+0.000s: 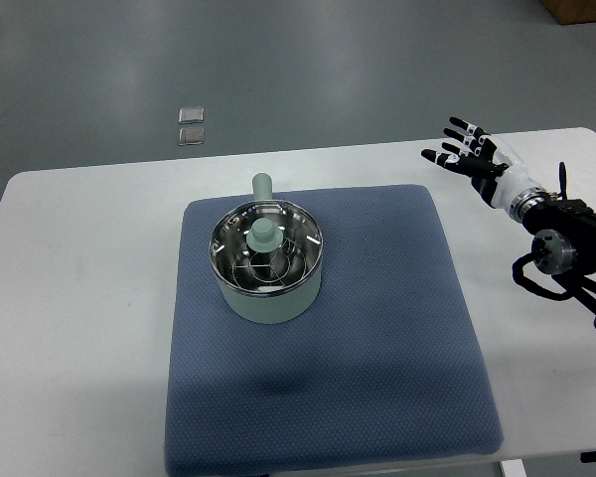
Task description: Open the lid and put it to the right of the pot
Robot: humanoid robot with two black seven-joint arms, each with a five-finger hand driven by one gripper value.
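The pot (pixel 269 268) stands on a blue mat (pixel 328 397) on the white bench (pixel 79 298), its glass lid (pixel 266 243) on. The right hand (pixel 469 151) hovers well off to the right near the bench's far edge, fingers spread, holding nothing. Bare mat lies right of the pot.

You get even, cool overhead light, bright and sharp throughout. The white table (pixel 89 298) nearly washes out at its left side. Glare streaks the glass lid (pixel 266 245) on the pale green pot (pixel 270 298). A soft dark shadow lies on the blue quilted mat (pixel 377 348), near the pot.
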